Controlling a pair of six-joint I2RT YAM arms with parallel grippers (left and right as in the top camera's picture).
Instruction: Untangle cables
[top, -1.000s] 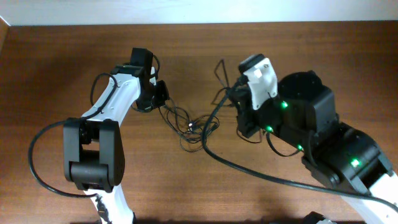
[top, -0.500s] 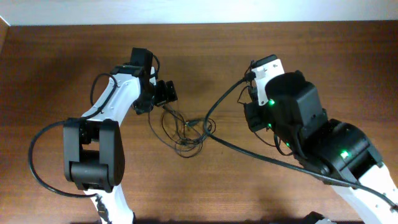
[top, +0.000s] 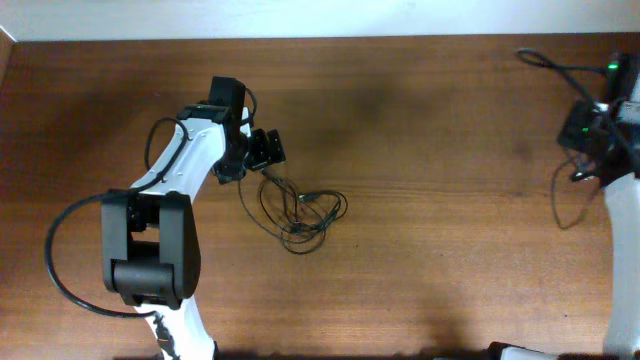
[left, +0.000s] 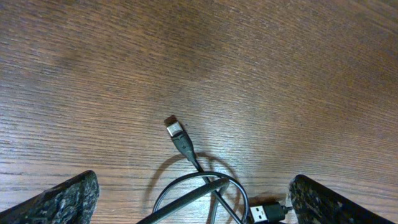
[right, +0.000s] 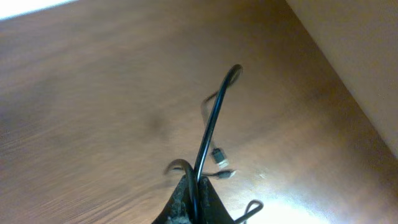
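Overhead: my left arm (top: 185, 160) reaches in toward the middle of the desk (top: 420, 280). The left jaws stand spread. The cables (top: 300, 210) lie in a loose knot of thin black loops on the wood, at about 5 o'clock from those jaws and starting just beside them. My right arm (top: 592, 130) sits far out at the 2 o'clock corner, well apart from the knot. From above I cannot tell how the right jaws stand. A thin black loop (top: 557, 200) shows at 6 o'clock of that arm's end. Whether it is the strand I pinch, this view does not settle.

Left wrist view adds detail. The two dark pads (left: 62, 199) sit at the bottom corners, wide apart, gripping nothing. Between them a small loop of the cables (left: 199, 183) lies flat on the desk. One plug (left: 175, 129) with a light metal tip points toward 11 o'clock. A second plug (left: 264, 213) lies near the right pad, at the frame's lower edge. Neither pad touches the wire as far as I can see.

Right wrist view: the right jaws are pressed together on a lone cable (right: 210, 124), which rises from the fingertips (right: 186, 202) toward 1 o'clock and bends over at its top. Small plug ends (right: 217, 154) show beyond it, blurred.
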